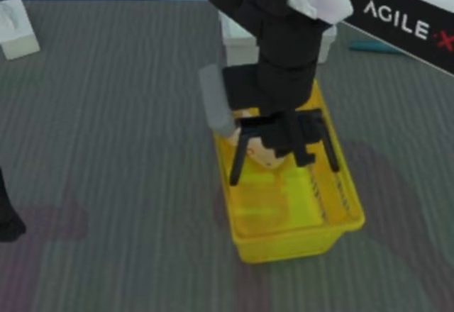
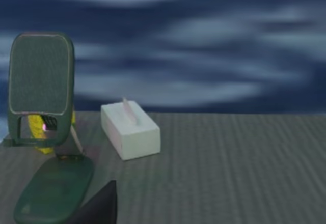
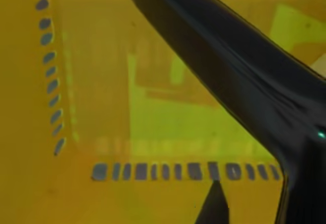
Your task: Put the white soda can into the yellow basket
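Nearest, at the surface's near-left edge, the left arm [image 1: 8, 216] sits parked, and I cannot tell how its end effector is set. Further in, right of the middle, the basket [image 1: 298, 244] stands with its near half bare. The can [image 1: 260, 156] shows only as a pale, red-marked patch low in the basket's far half, mostly hidden by the arm above it. The right end effector [image 1: 281, 147] reaches down inside the basket over that patch. Its wrist view shows only yellow slotted walls and floor, with no can, so I cannot tell whether it is apart or clamped on the can.

This looks like the placing step, close to done. The next move would be to make sure the can is let go and resting on the basket floor, then lift straight up clear of the black handles.

Beyond, a white box [image 1: 15, 34] sits at the far-left corner.
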Tool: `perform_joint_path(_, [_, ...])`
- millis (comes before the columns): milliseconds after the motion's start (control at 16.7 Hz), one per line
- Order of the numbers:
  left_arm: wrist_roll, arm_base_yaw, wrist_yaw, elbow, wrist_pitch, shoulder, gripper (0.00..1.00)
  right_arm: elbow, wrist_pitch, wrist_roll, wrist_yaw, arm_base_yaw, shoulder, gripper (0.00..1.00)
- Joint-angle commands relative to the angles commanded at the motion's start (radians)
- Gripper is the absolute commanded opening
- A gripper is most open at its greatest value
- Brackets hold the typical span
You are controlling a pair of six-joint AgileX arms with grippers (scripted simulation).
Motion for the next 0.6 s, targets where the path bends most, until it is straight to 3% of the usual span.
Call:
perform_joint_path(120, [0.0,0.0,0.0,0.0,0.0,0.0,1.0,0.0,0.0,0.0,0.0,0.0,0.0,0.02])
perform_joint_path(180, [0.0,0.0,0.0,0.0,0.0,0.0,1.0,0.0,0.0,0.0,0.0,0.0,0.0,0.0])
perform_joint_path(600, [0.0,0.0,0.0,0.0,0.0,0.0,1.0,0.0,0.0,0.0,0.0,0.0,0.0,0.0])
